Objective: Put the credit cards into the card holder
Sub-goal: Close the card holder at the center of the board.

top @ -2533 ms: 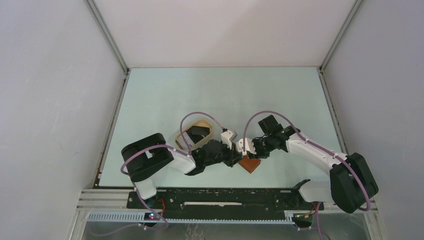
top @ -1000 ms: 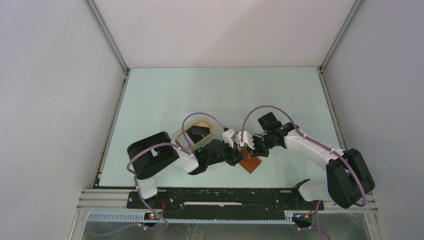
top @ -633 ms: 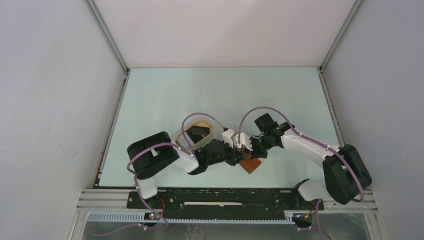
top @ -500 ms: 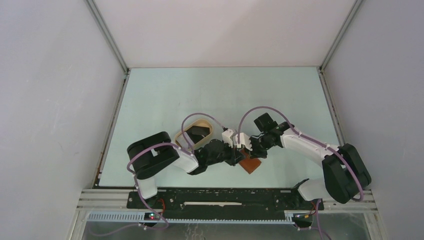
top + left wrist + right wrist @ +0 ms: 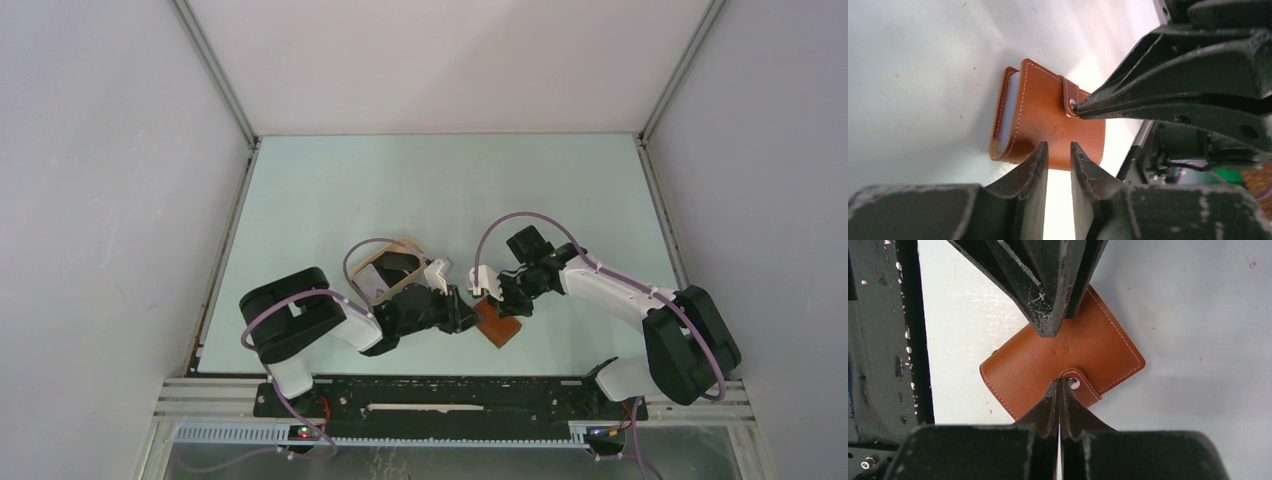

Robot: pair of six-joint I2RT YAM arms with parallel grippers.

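Note:
The card holder (image 5: 1048, 117) is a reddish-brown leather wallet lying folded on the table, its strap snapped over the round stud (image 5: 1073, 383). A pale bluish surface shows inside its open side; I cannot tell whether it is a card. My right gripper (image 5: 1059, 384) is shut, its tips pressing on the leather beside the stud. My left gripper (image 5: 1059, 150) sits at the wallet's opposite edge, jaws slightly open with nothing between them. From above, both grippers meet over the card holder (image 5: 500, 330). A dark card (image 5: 396, 263) lies in the tray.
A beige oval tray (image 5: 362, 272) stands just left of the left gripper (image 5: 466, 310), partly under that arm's cable. The right gripper (image 5: 492, 303) reaches in from the right. The black base rail (image 5: 430, 395) runs along the near table edge.
My left gripper has opened a little and stays at the wallet's edge. The right gripper has closed at the snap stud. The card holder has not moved.

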